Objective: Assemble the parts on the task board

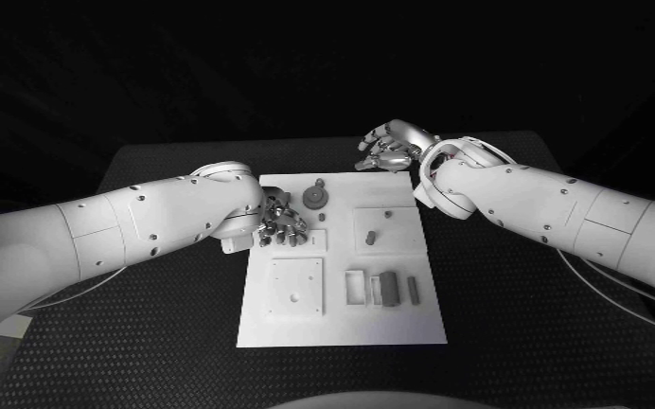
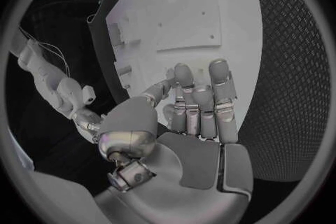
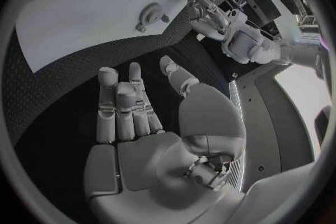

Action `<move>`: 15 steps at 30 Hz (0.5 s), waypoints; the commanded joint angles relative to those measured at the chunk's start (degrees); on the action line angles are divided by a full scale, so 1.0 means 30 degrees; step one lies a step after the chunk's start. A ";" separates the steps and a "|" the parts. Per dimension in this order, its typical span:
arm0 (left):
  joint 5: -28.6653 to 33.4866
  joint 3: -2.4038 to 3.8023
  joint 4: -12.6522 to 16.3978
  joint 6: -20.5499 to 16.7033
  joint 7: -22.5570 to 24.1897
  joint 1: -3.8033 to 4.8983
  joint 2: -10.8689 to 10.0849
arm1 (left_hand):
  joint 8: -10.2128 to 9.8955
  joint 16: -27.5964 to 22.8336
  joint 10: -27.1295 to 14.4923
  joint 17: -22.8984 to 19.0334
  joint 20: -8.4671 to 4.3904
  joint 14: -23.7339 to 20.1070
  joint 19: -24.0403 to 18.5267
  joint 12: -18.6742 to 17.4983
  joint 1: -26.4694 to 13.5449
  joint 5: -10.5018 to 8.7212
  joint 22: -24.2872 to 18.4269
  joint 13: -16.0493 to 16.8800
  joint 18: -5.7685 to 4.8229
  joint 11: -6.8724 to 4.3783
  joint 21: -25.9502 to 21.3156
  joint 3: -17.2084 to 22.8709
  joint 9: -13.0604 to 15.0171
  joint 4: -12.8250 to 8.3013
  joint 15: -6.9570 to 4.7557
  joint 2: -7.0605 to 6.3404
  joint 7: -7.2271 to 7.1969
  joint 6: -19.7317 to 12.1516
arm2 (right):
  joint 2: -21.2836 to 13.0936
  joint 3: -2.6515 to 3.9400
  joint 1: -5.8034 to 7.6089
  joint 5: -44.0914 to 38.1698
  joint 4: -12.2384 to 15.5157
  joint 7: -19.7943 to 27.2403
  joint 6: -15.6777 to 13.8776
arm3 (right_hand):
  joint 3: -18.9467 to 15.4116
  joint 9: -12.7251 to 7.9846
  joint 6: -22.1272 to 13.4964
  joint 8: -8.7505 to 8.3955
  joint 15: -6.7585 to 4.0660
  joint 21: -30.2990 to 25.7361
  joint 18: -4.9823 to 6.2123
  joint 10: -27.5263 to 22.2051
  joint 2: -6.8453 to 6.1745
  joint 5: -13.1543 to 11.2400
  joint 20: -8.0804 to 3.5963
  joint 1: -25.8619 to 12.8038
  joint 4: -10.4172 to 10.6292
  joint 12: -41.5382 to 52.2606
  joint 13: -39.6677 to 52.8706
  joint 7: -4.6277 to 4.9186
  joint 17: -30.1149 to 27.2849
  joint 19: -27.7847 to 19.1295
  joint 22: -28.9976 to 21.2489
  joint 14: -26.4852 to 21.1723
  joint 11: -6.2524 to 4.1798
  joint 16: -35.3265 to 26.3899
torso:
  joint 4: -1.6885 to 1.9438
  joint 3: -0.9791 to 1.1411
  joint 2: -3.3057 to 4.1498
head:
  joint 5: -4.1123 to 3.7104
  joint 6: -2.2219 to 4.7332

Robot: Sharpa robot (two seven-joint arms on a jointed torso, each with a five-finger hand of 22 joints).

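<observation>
Left silver many-fingered hand (image 1: 280,226): low over far-left area of white flat task board (image 1: 342,328), fingers loosely curled, holding nothing. Right silver many-fingered hand (image 1: 392,147): raised beyond board's far edge, spread, empty. Small grey round part with stem (image 1: 317,197): just beside left hand, on board. Grey upright peg-like parts (image 1: 388,287): toward right arm's side. Probably light, rigid, smooth, apt to slip; best pinched across sides.

1 task board (image 1: 274,328), 2 hands, and about 5 small parts (image 1: 389,287).
</observation>
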 commanded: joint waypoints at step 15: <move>-0.3876 -0.0006 0.0818 -0.0606 -0.0018 -0.0117 -0.0114 | 0.0012 -0.0045 0.0054 -0.0002 -0.0040 0.0126 0.0256 -0.0030 0.0115 0.0004 0.0326 0.0023 -0.0080 0.0055 0.0006 0.4335 0.0074 -0.4037 -0.0068 -0.0101 0.0512 0.0535 | -0.0021 0.0007 -0.0007 -0.0068 0.0064 0.0076 0.0237 | 0.0064 -0.0027 -0.0019 0.0121 0.0010 -0.0099 0.1172 -0.0085 0.0005 0.0030 -0.0093 -0.0151 0.0075 -0.0118 0.0024 0.0200 -0.0021 -0.0041 0.0343 -0.0176 0.0044 0.0105 | -0.0002 0.0027 0.0003 | 0.0068 0.0024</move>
